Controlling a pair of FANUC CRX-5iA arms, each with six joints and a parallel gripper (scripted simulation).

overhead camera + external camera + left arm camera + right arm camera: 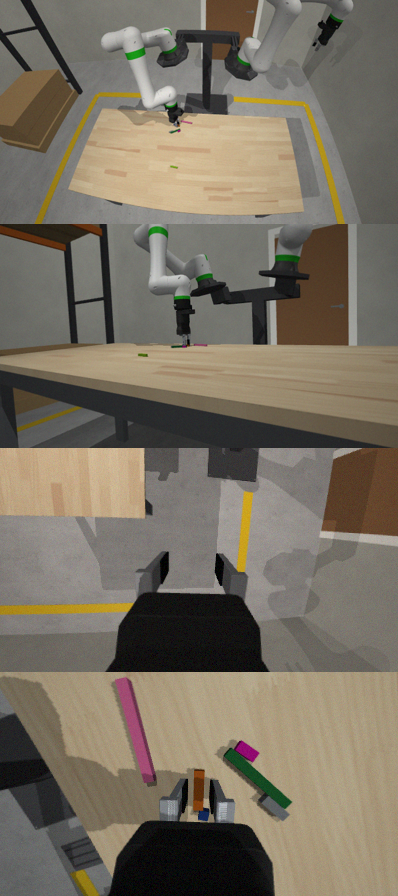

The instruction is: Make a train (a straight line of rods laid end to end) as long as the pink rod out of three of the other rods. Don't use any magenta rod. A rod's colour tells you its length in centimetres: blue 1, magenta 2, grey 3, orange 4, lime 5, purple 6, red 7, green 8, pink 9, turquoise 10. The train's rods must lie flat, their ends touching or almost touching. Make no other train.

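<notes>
My right gripper (177, 124) (186, 343) (198, 789) is open, its fingers on either side of an orange rod (198, 783) with gaps. A small blue rod (203, 815) is at or very near the orange rod's near end, slightly offset. The pink rod (186, 122) (200, 345) (136, 732) lies to one side. On the other side lies a green rod (174, 131) (257, 778), with a grey rod (274, 807) alongside one end. A lime rod (173, 167) (143, 355) lies alone nearer the front. My left gripper (316, 47) (192, 562) is open and empty, away from the table.
A magenta rod (179, 131) (247, 751) lies beside the green rod's other end. The rods other than lime are close together near the back edge of the wooden table (246, 161) (260, 374). Cardboard boxes (26, 109) stand on the floor at the left.
</notes>
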